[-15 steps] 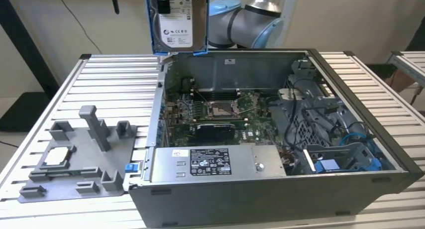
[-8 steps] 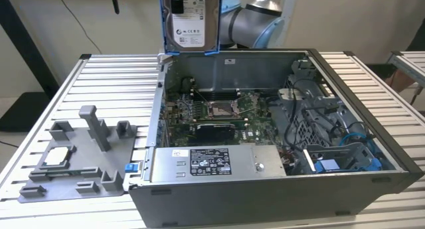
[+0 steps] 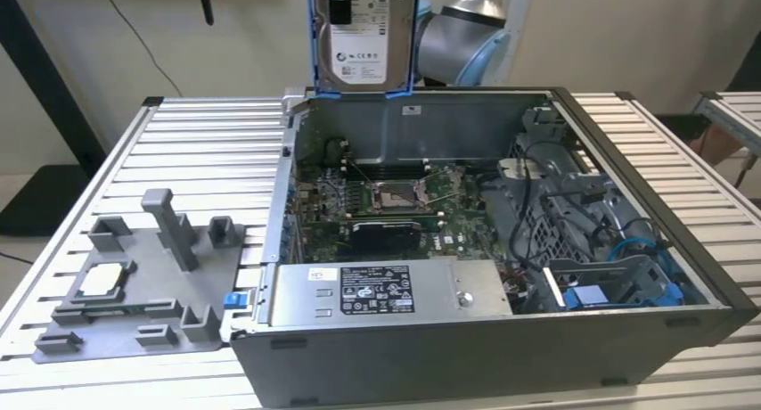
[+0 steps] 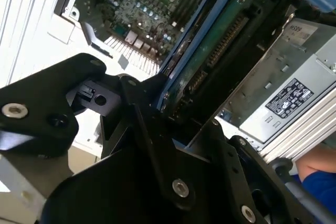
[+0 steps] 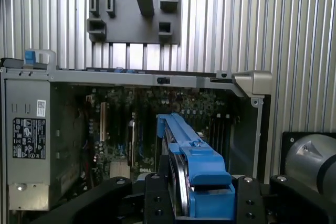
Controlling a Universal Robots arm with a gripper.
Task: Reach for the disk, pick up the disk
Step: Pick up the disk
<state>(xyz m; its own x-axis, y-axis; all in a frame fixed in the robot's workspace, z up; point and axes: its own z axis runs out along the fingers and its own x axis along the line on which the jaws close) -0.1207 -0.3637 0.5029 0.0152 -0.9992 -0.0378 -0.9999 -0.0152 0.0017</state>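
1. While the disk [image 3: 363, 36] is hanging upright in the exterior view, with its label facing the camera and its long axis vertical, it is sitting raised over the rear of the open computer case [image 3: 476, 356]. The arm [image 3: 466, 31] is standing just behind it, toward the exterior view's right. The slatted bench [image 3: 191, 151] is offering open room on either side, and the grey fixture tray [image 3: 143, 294] is lying well apart, toward the exterior view's left.
2. In the second wrist view the hand [image 4: 181, 114] is pinching the disk [image 4: 210, 56] between its black fingers [image 4: 139, 114]. The green circuit-board face is showing, and the long axis is running straight away from the hand, out over the motherboard [image 4: 142, 9] and the power supply [image 4: 289, 98].
3. In the first wrist view the disk [image 5: 181, 156] is showing edge-on inside its blue bracket [image 5: 205, 169], and the hand [image 5: 197, 203] is clamping it from both sides. The case walls below are lying well apart from it.
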